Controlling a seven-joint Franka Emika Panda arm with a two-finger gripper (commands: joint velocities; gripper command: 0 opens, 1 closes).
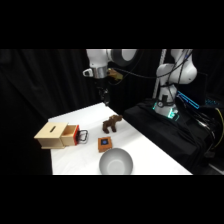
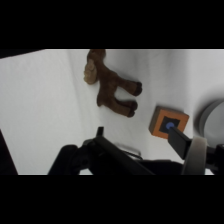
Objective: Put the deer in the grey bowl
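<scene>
- My table [image 1: 150, 155] is white, and its near edge is cut off at the bottom of the side view.
- My arm [image 1: 175, 75] shows as white pieces up top — the middle of it is cut off by the top of the side view.
- The tan wooden box [image 1: 56, 135] sits at the table's left edge. It has a dark slot on top and an orange end, and I can't make out the small dark thing just beside that end.
- The grey bowl [image 1: 116, 162] sits at the near edge, and its bottom part is cut off. In the wrist view only a bit of its rim shows at the right edge.
- My gripper [image 1: 105, 95] hangs high over the far end of the table, well apart from everything. It is open.
- The deer [image 2: 112, 85] lies on its side on the table — right of the box, behind the cube and the bowl.
- The orange-brown cube [image 2: 169, 122] with a black square and a blue dot on top is near the deer, just beside the bowl.
- I see no writing I can read.
</scene>
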